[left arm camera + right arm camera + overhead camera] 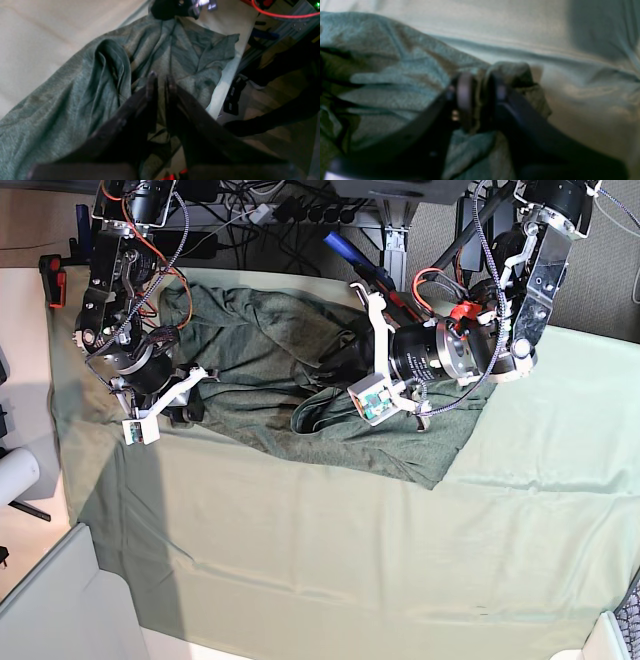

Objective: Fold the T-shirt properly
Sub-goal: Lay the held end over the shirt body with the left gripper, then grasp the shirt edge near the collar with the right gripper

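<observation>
- Tool on our right arm is pinching a bunched edge of the T-shirt, jaws nearly together.
- Our left tool is hovering over the shirt's middle, jaws almost closed; we cannot tell whether it is gripping fabric.
- We are seeing the T-shirt lying rumpled across the far side of the cloth-covered counter.

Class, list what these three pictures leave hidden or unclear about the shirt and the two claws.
- Base view: right claw tips, hidden by its own arm.
- Left wrist view: whether the left claw pinches the T-shirt; too dark.
- Right wrist view: T-shirt edge; blurred.
</observation>
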`<action>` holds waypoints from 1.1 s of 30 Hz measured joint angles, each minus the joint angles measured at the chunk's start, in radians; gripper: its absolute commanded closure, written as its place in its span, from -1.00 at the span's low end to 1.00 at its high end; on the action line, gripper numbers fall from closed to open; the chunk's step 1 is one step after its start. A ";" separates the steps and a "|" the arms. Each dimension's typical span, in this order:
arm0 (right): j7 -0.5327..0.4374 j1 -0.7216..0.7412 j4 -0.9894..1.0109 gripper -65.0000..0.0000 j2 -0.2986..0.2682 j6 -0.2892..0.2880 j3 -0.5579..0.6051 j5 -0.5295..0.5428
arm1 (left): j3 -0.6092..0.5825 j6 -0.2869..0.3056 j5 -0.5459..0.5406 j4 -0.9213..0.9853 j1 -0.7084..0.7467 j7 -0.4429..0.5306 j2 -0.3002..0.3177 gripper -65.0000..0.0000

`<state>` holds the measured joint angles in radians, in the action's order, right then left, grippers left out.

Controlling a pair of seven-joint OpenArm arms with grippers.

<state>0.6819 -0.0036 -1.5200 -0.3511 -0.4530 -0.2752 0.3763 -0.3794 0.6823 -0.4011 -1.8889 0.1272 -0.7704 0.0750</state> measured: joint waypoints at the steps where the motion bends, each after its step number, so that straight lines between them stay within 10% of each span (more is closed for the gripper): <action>1: 0.000 -0.003 0.000 0.90 0.000 0.000 0.000 0.001 | 0.000 0.000 0.000 0.000 0.000 0.000 0.000 0.86; 31: 0.027 -0.243 -0.141 1.00 -0.001 0.004 -0.123 0.219 | 0.000 0.000 0.004 0.000 0.000 0.008 0.000 0.86; 33: 0.036 -0.243 -0.141 0.49 -0.001 0.004 -0.123 0.232 | 0.000 0.000 0.004 0.000 0.000 0.008 0.000 0.86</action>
<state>0.7177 -0.2466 -1.6608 -0.3519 -0.4488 -0.3981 0.6086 -0.3794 0.6823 -0.3973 -1.8889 0.1268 -0.7624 0.0750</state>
